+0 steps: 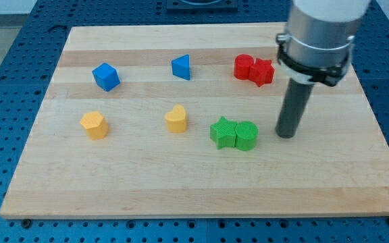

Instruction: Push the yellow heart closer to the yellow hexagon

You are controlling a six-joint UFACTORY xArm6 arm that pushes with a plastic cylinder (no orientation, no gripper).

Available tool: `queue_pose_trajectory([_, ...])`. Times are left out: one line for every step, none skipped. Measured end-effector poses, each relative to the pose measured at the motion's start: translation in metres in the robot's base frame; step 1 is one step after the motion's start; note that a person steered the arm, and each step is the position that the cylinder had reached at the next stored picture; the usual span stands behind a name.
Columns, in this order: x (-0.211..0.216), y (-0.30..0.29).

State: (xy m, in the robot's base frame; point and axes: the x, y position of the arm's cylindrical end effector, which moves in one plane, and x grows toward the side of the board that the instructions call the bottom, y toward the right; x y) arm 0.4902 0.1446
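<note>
The yellow heart [176, 119] lies near the middle of the wooden board [181, 182]. The yellow hexagon [94, 125] lies to the view's left of it, a wide gap between them. My tip [286, 135] rests on the board at the view's right, well to the right of the heart. The green blocks lie between my tip and the heart.
A green star [222, 131] and a green round block [246, 136] touch each other just left of my tip. Two red blocks [254, 69] sit together at the top right. A blue cube [105, 76] and a blue triangle [181, 67] lie along the top.
</note>
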Motion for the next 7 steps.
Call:
queue_pose_trajectory([0.018,-0.007])
queue_pose_trajectory([0.027,-0.025])
queue_pose_trajectory([-0.016,0.020])
queue_pose_trajectory([-0.060,0.019])
queue_pose_trajectory([-0.060,-0.035])
queue_pose_trajectory([-0.054,-0.089])
queue_pose_trajectory([-0.045,-0.137])
